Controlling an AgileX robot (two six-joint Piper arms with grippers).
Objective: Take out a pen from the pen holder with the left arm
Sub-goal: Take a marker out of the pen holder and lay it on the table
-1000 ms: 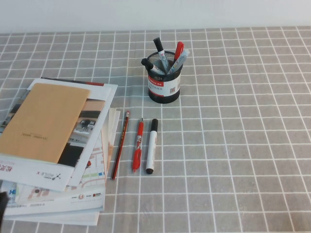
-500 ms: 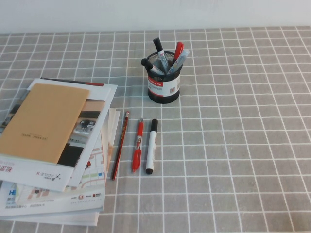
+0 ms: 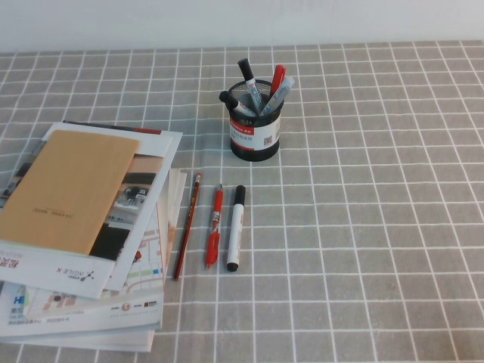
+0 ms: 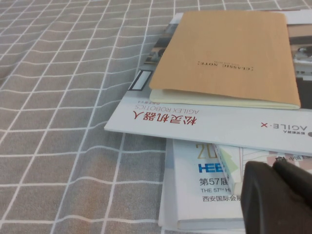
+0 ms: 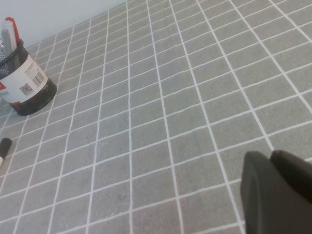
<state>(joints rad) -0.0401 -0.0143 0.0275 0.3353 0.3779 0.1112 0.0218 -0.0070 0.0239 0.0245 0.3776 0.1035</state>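
Note:
The black mesh pen holder (image 3: 255, 132) stands at the back middle of the table with several pens and markers (image 3: 261, 91) sticking out of it. In the right wrist view the pen holder (image 5: 27, 83) sits far off. A red pencil (image 3: 187, 225), a red pen (image 3: 215, 227) and a white marker with a black cap (image 3: 236, 227) lie side by side in front of it. Neither arm shows in the high view. My left gripper (image 4: 272, 166) is shut and empty, low over the near edge of the paper stack (image 4: 204, 185). My right gripper (image 5: 269, 157) is shut and empty above bare tablecloth.
A stack of brochures (image 3: 83, 249) topped by a tan notebook (image 3: 64, 189) fills the table's left front. The grey checked cloth (image 3: 378, 227) covers the table. A white wall runs along the back edge.
A dark tip of my left arm at the high view's lower left corner one second ago has slipped out of that view. Pens and holder have not moved.

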